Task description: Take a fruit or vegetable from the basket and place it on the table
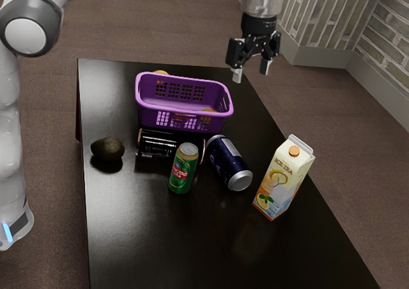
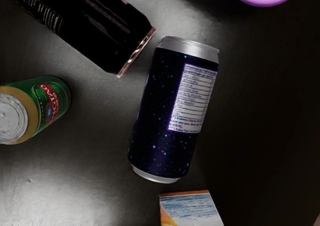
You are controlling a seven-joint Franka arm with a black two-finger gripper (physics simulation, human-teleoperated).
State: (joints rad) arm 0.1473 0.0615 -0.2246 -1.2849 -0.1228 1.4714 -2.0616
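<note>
Inside the basket (image 1: 148, 116) sits fruit (image 1: 209, 110), seemingly; the gripper (image 1: 250, 71) hangs open.

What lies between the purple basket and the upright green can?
A black can, on its side, lies between the purple basket and the green can, as the exterior view shows.

gripper (image 1: 251, 71): parted, raised | avocado (image 1: 107, 149): on table (image 1: 134, 238) | purple basket (image 1: 149, 118): upright

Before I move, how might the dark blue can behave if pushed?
The dark blue can lies on its side, so it would probably roll. Its smooth-looking, round wall could slip. Rolled toward the green can, it might bump that.
</note>
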